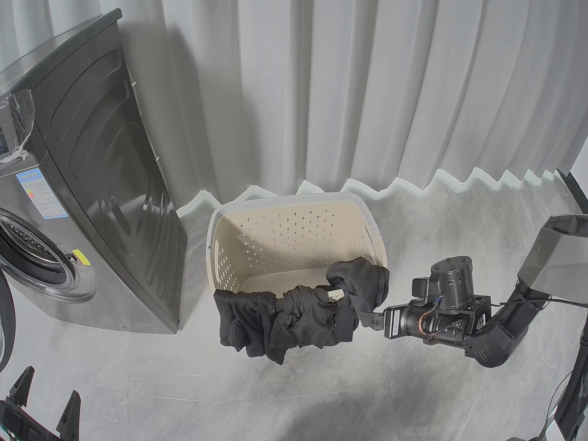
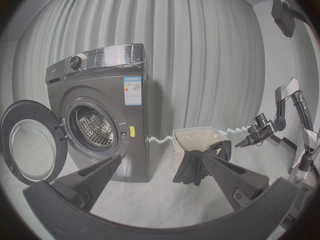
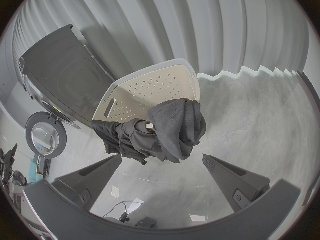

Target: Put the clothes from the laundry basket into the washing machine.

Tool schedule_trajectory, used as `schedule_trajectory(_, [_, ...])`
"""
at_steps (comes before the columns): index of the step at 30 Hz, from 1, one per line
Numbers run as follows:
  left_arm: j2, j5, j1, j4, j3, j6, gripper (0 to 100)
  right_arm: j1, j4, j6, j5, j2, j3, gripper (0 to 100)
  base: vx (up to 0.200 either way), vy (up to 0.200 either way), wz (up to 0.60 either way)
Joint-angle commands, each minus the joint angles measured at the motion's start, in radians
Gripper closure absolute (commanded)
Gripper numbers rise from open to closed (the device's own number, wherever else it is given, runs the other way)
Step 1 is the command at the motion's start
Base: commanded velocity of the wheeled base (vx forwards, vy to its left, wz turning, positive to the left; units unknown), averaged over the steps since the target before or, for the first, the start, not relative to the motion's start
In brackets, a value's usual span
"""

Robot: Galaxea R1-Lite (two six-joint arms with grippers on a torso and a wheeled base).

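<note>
Dark clothes (image 1: 288, 320) hang over the near rim of the laundry basket (image 1: 288, 198). My right gripper (image 3: 161, 158) sits just beside them, jaws wide and empty. If I pinch rim with cloth, the basket could tip or drag.

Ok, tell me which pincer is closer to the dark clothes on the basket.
The right pincer: open, right beside the dark clothes draped over the front rim of the laundry basket. The left pincer sits low near the washing machine, well away.
</note>
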Motion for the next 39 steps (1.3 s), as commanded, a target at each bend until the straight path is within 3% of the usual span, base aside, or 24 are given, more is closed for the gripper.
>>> schedule_trajectory(1, [-0.018,0.0,0.001,0.001,0.016,0.0,0,-0.002,0.0,0.016,-0.006,0.097,-0.07,0,0.0,0.0,0.0])
schedule_trajectory(16, [-0.018,0.0,0.001,0.001,0.016,0.0,0,-0.034,-0.004,0.024,-0.019,0.225,-0.212,0,0.0,0.0,0.0])
schedule_trajectory(20, [-0.018,0.0,0.001,0.0,0.016,0.0,0,-0.04,-0.024,0.021,-0.051,0.252,-0.263,0,0.0,0.0,0.0])
schedule_trajectory(28, [-0.018,0.0,0.001,0.0,0.016,-0.002,0,-0.04,-0.056,0.021,-0.054,0.278,-0.285,0,0.0,0.0,0.0])
schedule_trajectory(29, [-0.018,0.0,0.002,0.0,0.016,-0.002,0,-0.04,-0.075,0.021,-0.054,0.283,-0.286,100,0.0,0.0,0.0])
schedule_trajectory(39, [-0.018,0.002,0.001,0.0,0.016,-0.002,0,-0.029,-0.118,0.021,-0.052,0.274,-0.268,100,0.0,0.0,0.0])
